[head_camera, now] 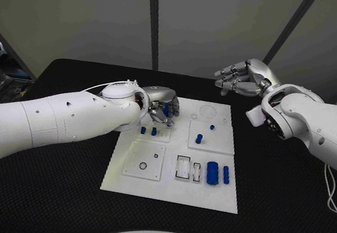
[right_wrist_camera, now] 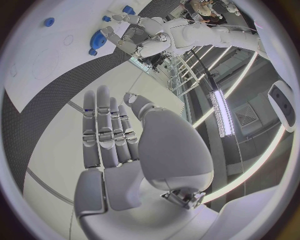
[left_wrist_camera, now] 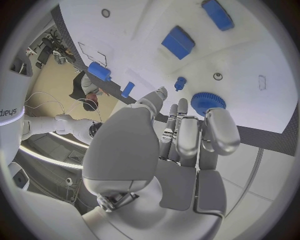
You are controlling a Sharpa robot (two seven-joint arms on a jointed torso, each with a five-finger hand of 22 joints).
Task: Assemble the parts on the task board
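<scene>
Blue gear (left_wrist_camera: 207, 102) on the white task board (head_camera: 207, 201), not yet held, by my left fingers (head_camera: 160, 106) at the board's upper-left section.
I'd pick it up, lower it level and seat the toothed plastic disc squarely. Smooth cylindrical parts (head_camera: 212, 173) lie mid-board; my right hand (head_camera: 242, 78) hovers off the desk (head_camera: 52, 194), fingers apart, holding nothing.

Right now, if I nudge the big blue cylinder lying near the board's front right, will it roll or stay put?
The big blue cylinder lies on its side on the flat task board, so a sideways push would probably roll it. Its smooth, rounded surface looks likely to slip in a loose pinch. It looks rigid and probably light.
</scene>
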